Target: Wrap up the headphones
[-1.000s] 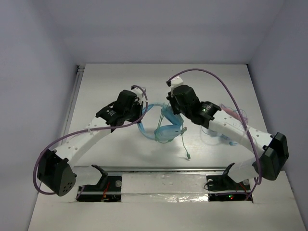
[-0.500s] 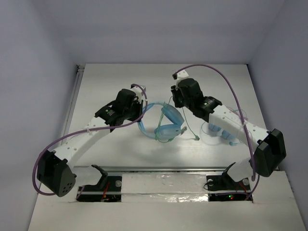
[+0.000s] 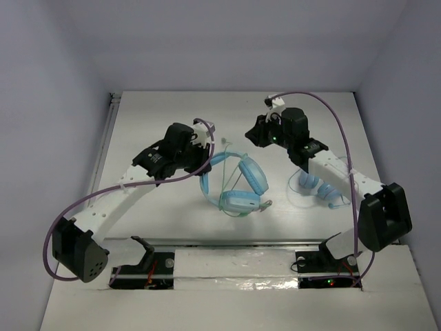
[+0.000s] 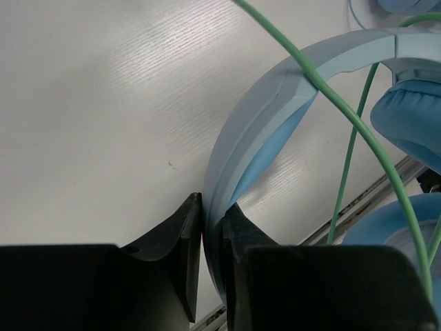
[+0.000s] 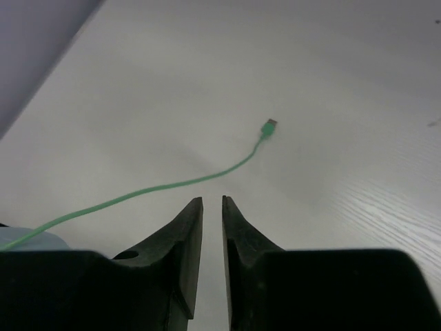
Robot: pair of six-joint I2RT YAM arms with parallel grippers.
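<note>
Presently we have the left pincer clamped on the headphones. Its two fingers pinch the edge of the wide sky-blue headband between them, and the band arcs away ahead and to the right of the tips. The padded ear cups sit further to the right of that grip, and the pale-green cable crosses over the band in front of the fingers. Our right pincer holds nothing; its jaws stand narrow, with only a slim slit between them, above the white table. Just beyond its tips the cable runs from the left to its plug, ahead and slightly right, clear of the fingers.
</note>
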